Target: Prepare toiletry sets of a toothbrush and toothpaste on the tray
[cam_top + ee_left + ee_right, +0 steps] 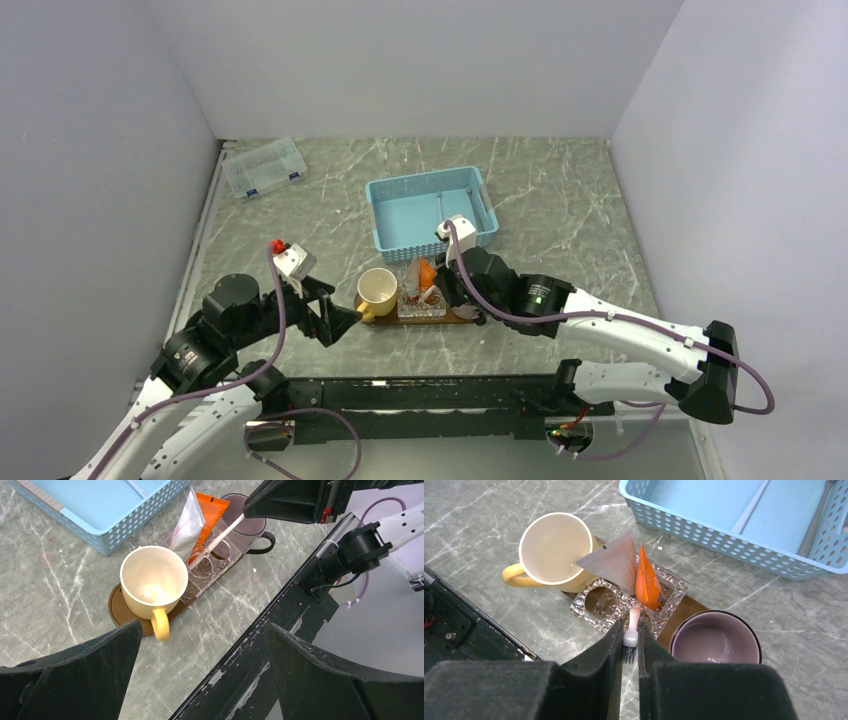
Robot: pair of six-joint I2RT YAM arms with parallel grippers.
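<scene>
The dark brown tray (pixel 684 612) carries a yellow mug (pixel 555 550), a clear square holder (pixel 596 602) and a purple mug (pixel 716 640). An orange tube (pixel 647 580) and a whitish tube (pixel 611 562) stand in the holder. My right gripper (pixel 629 632) is shut on the bristle end of a white toothbrush (pixel 630 636), whose other end dips into the holder. The left wrist view shows the toothbrush (pixel 216 541) slanting down from the right gripper (pixel 295 500) into the holder. My left gripper (pixel 202 655) is open and empty, near the yellow mug (pixel 154 582).
A light-blue mesh basket (pixel 430 208) stands just behind the tray, with another thin white toothbrush (pixel 751 510) lying in it. A clear lidded box (pixel 264 167) sits at the back left. The black rail (pixel 420 400) runs along the near edge.
</scene>
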